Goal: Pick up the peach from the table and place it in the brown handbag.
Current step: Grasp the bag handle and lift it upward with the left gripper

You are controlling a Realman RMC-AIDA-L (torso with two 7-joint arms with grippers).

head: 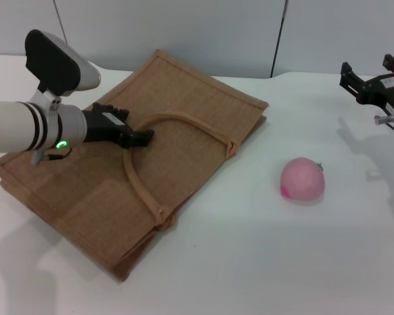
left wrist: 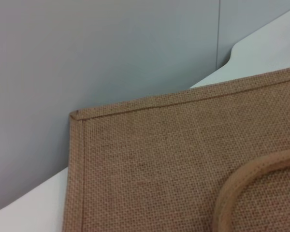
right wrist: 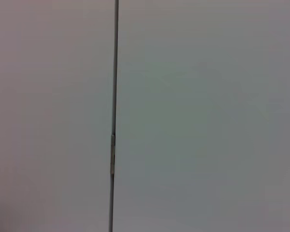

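One left gripper at brown handbag handle, peach apart.

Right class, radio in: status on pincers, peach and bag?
Left pincer at the bag's handle, bag lying flat. Right pincer raised at the far right. Peach untouched on table, path clear.

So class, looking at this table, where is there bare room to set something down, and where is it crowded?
Bare table lies in front of the peach and between it and the brown handbag. The robot's left side is crowded: the bag fills it, with the left gripper at its handle.
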